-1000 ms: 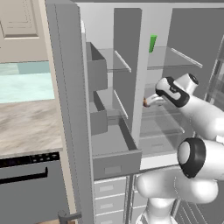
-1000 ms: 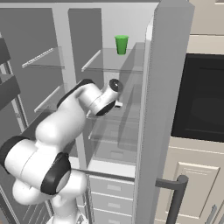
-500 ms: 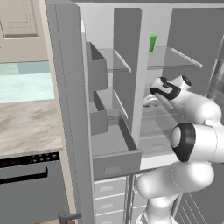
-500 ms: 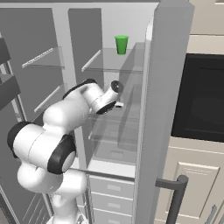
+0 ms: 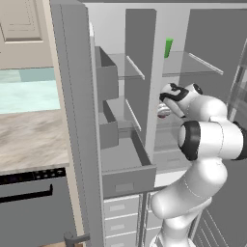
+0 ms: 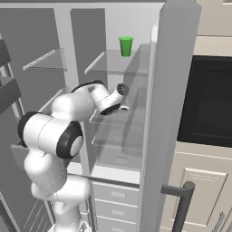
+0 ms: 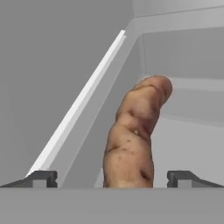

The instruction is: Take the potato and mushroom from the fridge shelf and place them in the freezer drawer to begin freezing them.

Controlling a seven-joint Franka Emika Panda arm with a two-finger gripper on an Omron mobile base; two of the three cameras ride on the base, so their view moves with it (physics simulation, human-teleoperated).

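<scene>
Deeper into the fridge now, the hand (image 7: 112, 178) has reached the potato (image 7: 133, 135).
Its fingers are spread wide; the potato lies between them on the fridge shelf (image 7: 83, 109), ungripped.

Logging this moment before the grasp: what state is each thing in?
gripper: open, fingertips either side of the potato.
potato: on the fridge shelf, not gripped yet.
freezer drawer: pulled out, open-topped.
green cup: upright on an upper shelf.
</scene>
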